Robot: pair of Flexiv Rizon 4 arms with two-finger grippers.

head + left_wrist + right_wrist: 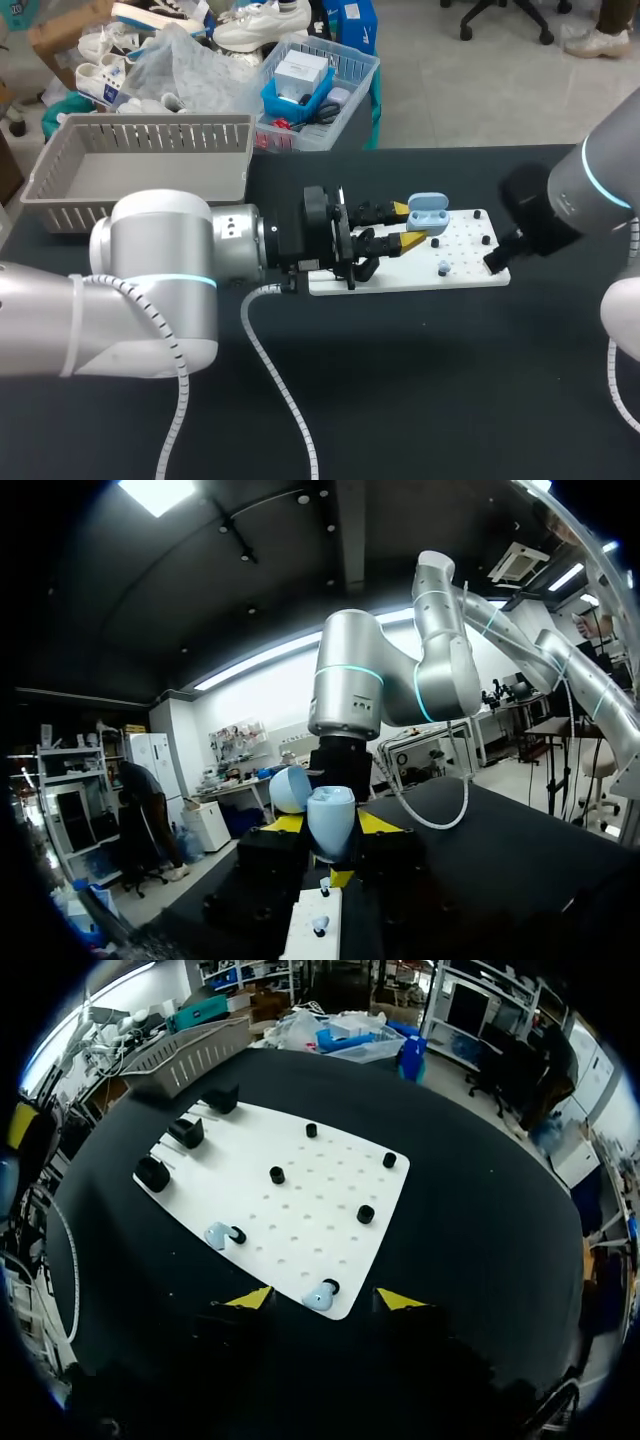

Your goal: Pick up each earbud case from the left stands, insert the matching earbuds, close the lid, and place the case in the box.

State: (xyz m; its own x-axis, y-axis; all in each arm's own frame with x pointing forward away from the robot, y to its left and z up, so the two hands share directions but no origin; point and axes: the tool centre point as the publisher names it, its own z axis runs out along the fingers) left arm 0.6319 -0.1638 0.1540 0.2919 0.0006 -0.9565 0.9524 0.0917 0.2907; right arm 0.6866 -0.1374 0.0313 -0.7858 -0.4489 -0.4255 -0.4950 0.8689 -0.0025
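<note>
Earbud case (pixel 425 213), lid open, is clamped by its sides in your left claw (pixel 407 225) over the white board (pixel 470 278); your right claw (pixel 325 1300) hangs wide over a small, probably light and slick earbud (pixel 318 1297) at the board's edge, so pinch its rounded body gently.

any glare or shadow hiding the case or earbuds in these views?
Head view: even light, no glare; case shows plainly in the left gripper. Left wrist view: backlit, so the gripper body is dark, but the pale case is readable between the yellow tips. Right wrist view: board is bright, both earbuds are clear, right gripper is in shadow.
</note>
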